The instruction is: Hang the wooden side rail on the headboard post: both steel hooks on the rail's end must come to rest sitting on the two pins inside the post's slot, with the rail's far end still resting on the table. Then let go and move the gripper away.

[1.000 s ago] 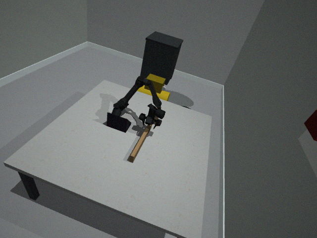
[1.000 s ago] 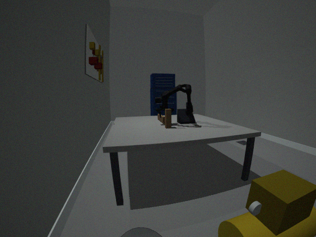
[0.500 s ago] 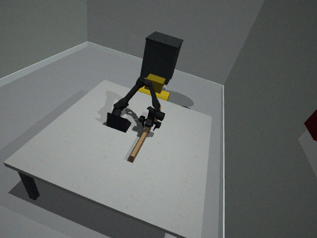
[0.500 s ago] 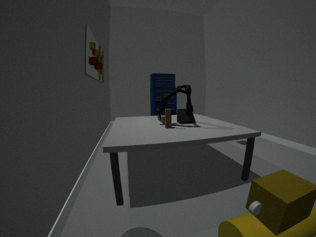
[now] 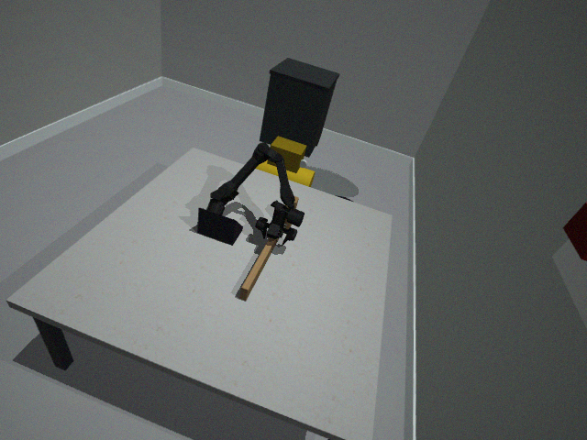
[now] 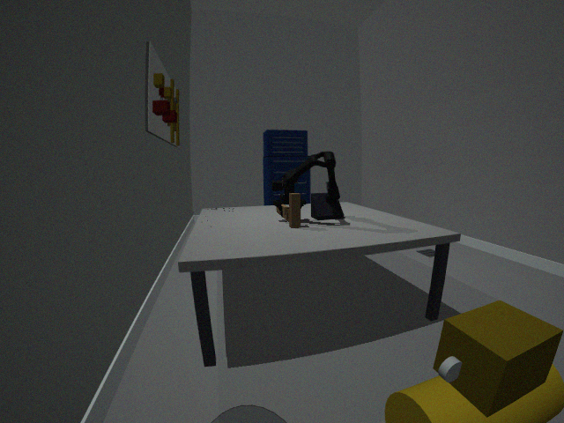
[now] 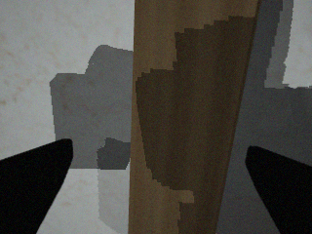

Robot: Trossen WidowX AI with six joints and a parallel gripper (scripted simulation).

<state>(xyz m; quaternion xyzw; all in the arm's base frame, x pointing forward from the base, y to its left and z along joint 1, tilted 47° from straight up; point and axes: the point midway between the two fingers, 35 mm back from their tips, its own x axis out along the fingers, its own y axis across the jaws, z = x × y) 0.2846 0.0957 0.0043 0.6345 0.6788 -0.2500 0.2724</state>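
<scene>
The pincer (image 5: 277, 232) hangs low over the wooden side rail (image 5: 258, 267), its fingers spread almost as wide as they go and with nothing caught between them. In the wrist view the two dark fingertips sit at the far left and right lower corners, well apart from the rail (image 7: 190, 122), which runs up the middle of the frame between them; the arm's shadow falls across the wood and the pale counter (image 7: 44, 44) to either side.

From the top view the rail lies flat on the counter (image 5: 142, 284), running from a free end nearer the camera up under the pincer toward the arm's far side. Its upper end is hidden behind the wrist, so the steel hooks cannot be made out. The arm's black base (image 5: 217, 227) sits on the counter just beside the rail.

In the exterior view the headboard post (image 6: 294, 210) stands upright on the counter (image 6: 364, 239), with the rail (image 6: 285, 211) showing as a small wooden end close beside it; whether they touch cannot be told at this size
</scene>
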